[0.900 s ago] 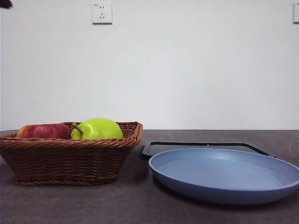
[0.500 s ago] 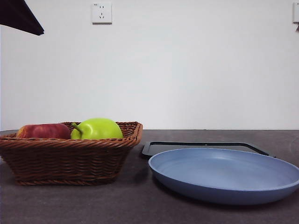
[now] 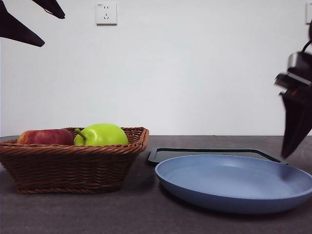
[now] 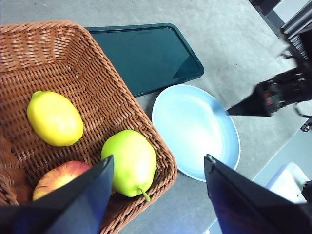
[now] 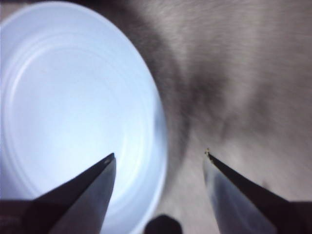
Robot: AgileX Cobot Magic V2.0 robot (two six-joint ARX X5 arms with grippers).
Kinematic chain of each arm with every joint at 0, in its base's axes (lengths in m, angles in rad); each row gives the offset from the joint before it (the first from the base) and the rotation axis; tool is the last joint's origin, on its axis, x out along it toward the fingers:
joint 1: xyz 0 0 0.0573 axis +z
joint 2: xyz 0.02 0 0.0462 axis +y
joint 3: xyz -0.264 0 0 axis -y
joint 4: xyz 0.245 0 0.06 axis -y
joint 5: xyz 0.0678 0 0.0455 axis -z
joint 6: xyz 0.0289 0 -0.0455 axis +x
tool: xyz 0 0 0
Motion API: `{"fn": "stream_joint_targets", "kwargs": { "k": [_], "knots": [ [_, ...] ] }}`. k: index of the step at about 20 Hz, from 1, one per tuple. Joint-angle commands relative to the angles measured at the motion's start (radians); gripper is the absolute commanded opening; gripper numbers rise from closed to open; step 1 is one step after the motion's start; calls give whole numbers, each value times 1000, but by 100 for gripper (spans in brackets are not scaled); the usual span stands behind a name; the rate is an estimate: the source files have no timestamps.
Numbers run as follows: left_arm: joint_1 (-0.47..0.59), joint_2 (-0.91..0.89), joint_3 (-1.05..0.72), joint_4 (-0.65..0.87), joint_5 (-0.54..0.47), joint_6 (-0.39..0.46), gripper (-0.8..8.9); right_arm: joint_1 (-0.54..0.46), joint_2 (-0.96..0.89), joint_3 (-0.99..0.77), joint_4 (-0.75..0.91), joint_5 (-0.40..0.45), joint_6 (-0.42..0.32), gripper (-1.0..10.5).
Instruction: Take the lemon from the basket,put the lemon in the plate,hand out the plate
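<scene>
The left gripper (image 3: pixel 34 22) hangs high above the wicker basket (image 3: pixel 73 165), jaws spread wide and empty. In the basket lie the lemon (image 4: pixel 54 118), a green pear (image 4: pixel 129 161) and a red apple (image 4: pixel 58 179). A black tray (image 3: pixel 209 153) sits behind the blue plate (image 3: pixel 234 183) on the bench (image 3: pixel 97 214). The right gripper (image 5: pixel 158 158) points down over the plate's rim, jaws parted, holding nothing.

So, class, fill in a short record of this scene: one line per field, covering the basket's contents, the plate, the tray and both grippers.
basket: holds lemon, green pear, red apple
plate: blue, nothing on it
black tray: behind the plate
left gripper: above the basket, jaws open
right gripper: over the plate's rim, jaws open
</scene>
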Motion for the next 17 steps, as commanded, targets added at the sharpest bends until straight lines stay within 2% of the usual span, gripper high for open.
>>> {"fn": "stream_joint_targets", "kwargs": {
  "k": [1, 7, 11, 13, 15, 17],
  "knots": [
    [-5, 5, 17, 9, 0, 11, 325, 21, 69, 12, 38, -1, 22, 282],
    [-5, 5, 17, 8, -1, 8, 325, 31, 111, 12, 48, 11, 43, 20],
    [-5, 5, 17, 11, -1, -8, 325, 29, 107, 12, 40, 6, 43, 3],
    [-5, 6, 17, 19, -3, -59, 333, 28, 86, 12, 22, 5, 43, 3],
    [-5, 11, 17, 20, -37, -103, 384, 29, 43, 12, -8, 5, 42, 3],
    [-11, 41, 18, 19, -68, -106, 389, 29, -13, 12, -44, 5, 42, 3]
  ]
}}
